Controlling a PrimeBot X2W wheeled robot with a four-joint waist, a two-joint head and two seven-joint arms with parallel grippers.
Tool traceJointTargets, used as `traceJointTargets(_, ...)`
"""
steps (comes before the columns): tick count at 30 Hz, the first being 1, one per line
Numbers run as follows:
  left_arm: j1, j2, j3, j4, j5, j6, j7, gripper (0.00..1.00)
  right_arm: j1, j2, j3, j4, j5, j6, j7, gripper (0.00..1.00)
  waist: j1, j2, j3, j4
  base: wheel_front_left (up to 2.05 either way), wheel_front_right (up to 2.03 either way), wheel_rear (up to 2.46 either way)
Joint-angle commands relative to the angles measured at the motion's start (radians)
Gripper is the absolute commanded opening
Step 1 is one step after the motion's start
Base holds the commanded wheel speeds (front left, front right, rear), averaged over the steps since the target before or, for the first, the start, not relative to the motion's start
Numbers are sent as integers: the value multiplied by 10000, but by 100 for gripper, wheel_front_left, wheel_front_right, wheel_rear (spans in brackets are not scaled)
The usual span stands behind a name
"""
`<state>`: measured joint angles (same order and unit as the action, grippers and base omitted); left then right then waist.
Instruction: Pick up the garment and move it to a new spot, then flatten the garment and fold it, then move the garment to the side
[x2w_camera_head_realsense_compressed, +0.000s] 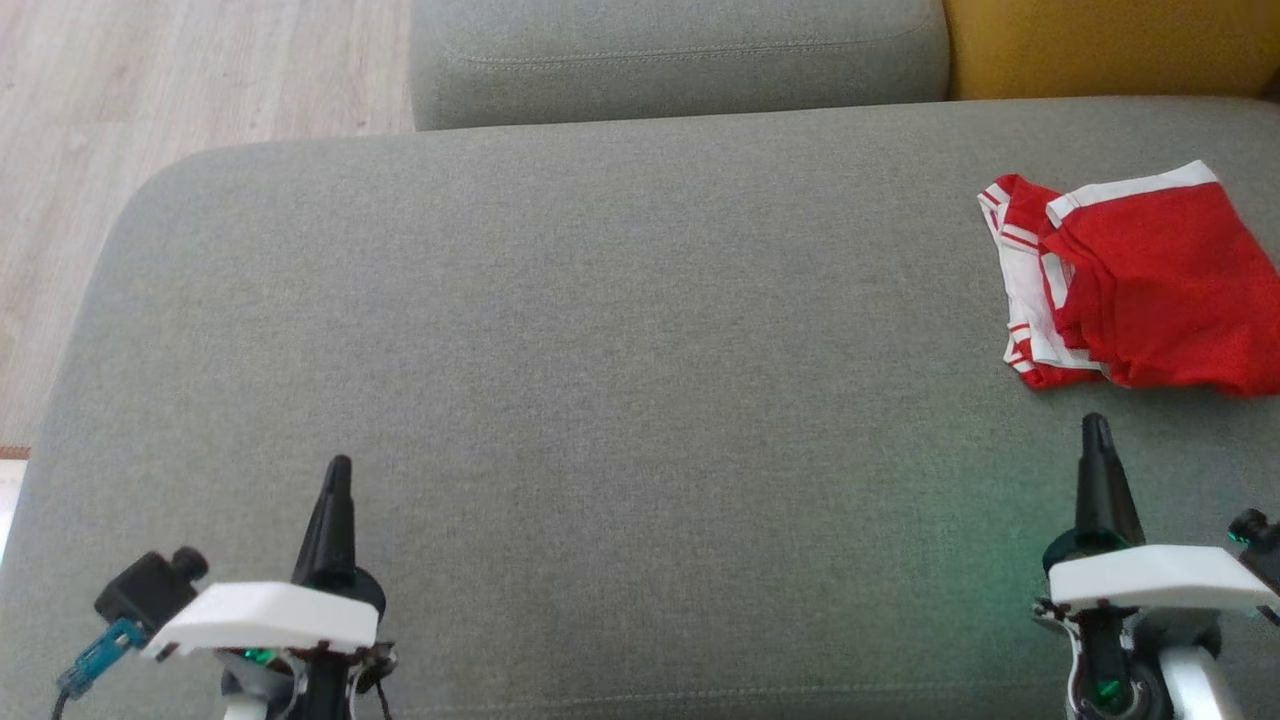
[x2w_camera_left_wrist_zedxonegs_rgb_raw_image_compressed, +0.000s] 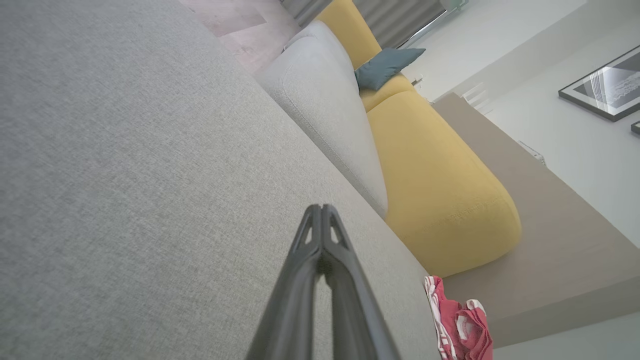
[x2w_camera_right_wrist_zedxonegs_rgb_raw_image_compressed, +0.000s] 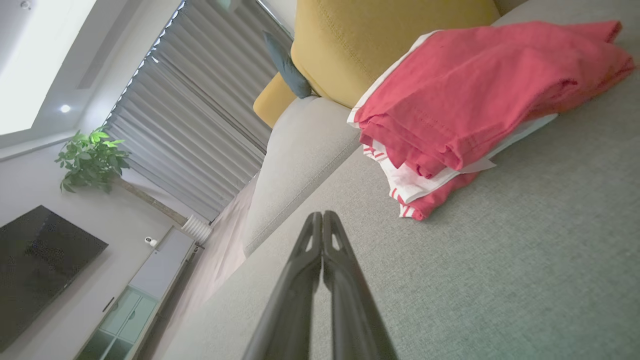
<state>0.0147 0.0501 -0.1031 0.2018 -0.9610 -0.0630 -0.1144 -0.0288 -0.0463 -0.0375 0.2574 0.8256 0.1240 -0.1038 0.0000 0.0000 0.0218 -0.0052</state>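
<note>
Right wrist view shows the red-and-white garment (x2w_camera_right_wrist_zedxonegs_rgb_raw_image_compressed: 475, 85) lying just ahead-right of the right gripper's (x2w_camera_right_wrist_zedxonegs_rgb_raw_image_compressed: 322, 216) closed, empty fingers, so it should probably open wide first and pinch every layer together, while the left gripper (x2w_camera_left_wrist_zedxonegs_rgb_raw_image_compressed: 320, 209), also closed and empty, hangs well apart.

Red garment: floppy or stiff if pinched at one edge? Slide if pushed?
Likely floppy: the garment lies in creased folds, so a one-edge pinch would probably let the layers unfold and hang. Probably light: thin fabric. Pushed, it would likely bunch rather than slide on the textured sofa cushion.
</note>
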Motion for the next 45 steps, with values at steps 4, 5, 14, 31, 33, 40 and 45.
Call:
traceJointTargets(4,-602,157,378,-217,-548,-149,171,0,-523,-160,27,-289,672,33,174,0,0,0,-12,3,0,0,0)
traceJointTargets(5,-611,159,400,-207,-647,-157,199,0,-527,-161,19,-286,788,34,203,0,0,0,-15,4,0,0,0)
traceJointTargets(14,-686,172,580,-127,-1432,-224,428,0,-558,-167,-52,-267,1714,38,431,0,0,0,-37,10,0,0,0)
traceJointTargets(31,-846,192,974,43,-3088,-365,923,0,-625,-173,-211,-227,3671,47,923,0,0,0,-83,23,0,0,0)
traceJointTargets(33,-865,193,1021,63,-3282,-382,982,0,-633,-173,-230,-222,3902,48,981,0,0,0,-89,25,0,0,0)
traceJointTargets(40,-931,198,1189,134,-3961,-440,1190,0,-660,-173,-299,-205,4706,52,1187,0,0,0,-108,30,0,0,0)
traceJointTargets(45,-979,200,1310,184,-4445,-481,1339,0,-680,-173,-349,-193,5280,55,1334,0,0,0,-122,34,0,0,0)
